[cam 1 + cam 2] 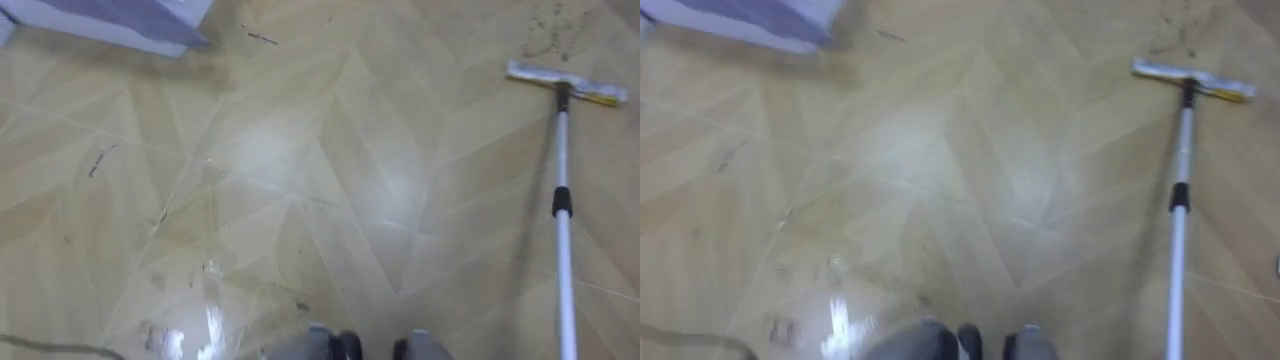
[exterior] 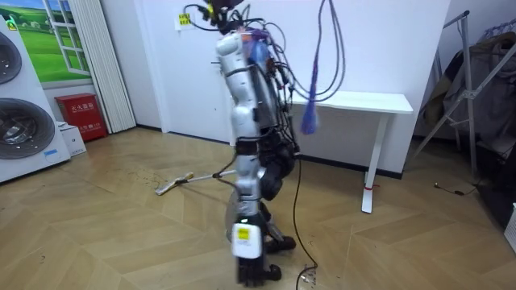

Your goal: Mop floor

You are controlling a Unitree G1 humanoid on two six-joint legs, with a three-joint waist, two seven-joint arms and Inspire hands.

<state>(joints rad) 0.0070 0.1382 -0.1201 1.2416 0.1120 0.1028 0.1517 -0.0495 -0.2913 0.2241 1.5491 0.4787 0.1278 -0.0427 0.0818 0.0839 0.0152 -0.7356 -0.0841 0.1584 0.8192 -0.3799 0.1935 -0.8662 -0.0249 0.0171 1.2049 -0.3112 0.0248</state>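
one mop (image 1: pixel 563 200), head on floor (image 1: pixel 300 180) at right, whether a hand grips it, cannot tell

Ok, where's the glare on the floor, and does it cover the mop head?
Left eye view: bright glare streak on the floor near the bottom edge, softer sheen mid-frame; mop head, upper right, outside both. Right eye view: same.
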